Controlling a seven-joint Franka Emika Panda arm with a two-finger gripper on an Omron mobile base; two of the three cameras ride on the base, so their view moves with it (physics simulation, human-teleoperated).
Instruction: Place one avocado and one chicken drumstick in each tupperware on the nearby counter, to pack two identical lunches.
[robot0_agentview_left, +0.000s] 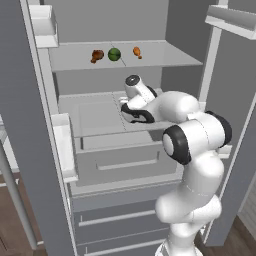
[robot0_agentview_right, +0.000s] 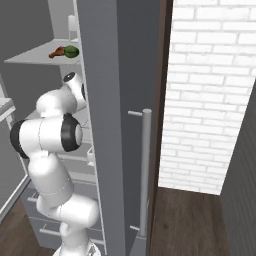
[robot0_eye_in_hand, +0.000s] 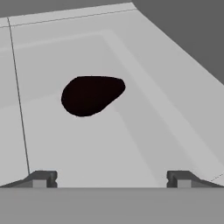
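In the hand view the gripper (robot0_eye_in_hand: 112, 178) stands wide apart with nothing between its tips, looking down on a pale grey fridge shelf (robot0_eye_in_hand: 175, 131). On that shelf, ahead of the gripper and a little toward its left tip, lies the dark avocado (robot0_eye_in_hand: 91, 95): near-black, smooth, teardrop-shaped, its rounded end to the left of that view and its pointed end to the upper right, well apart from both tips. The left base view gives what the hand view cannot: the arm (robot0_agentview_left: 192, 150) reaches into an open fridge with the hand bent down over the middle shelf, so the dark fruit is hidden behind the wrist there. One shelf above the gripper, three more things lie in a row: a dark reddish-brown drumstick (robot0_agentview_left: 96, 55) at the left, a bright green round avocado (robot0_agentview_left: 114, 54) just beside it, and a slimmer orange drumstick (robot0_agentview_left: 136, 51) to the right, apart from the green fruit. The right base view looks past the edge of the open fridge door (robot0_agentview_right: 120, 125) with its long handle; on the upper shelf it catches the brown drumstick (robot0_agentview_right: 58, 52) and the green avocado (robot0_agentview_right: 72, 51) touching or nearly so, while the door edge hides whatever lies further right. A white brick wall (robot0_agentview_right: 210, 95) stands to the right of the door in that view.
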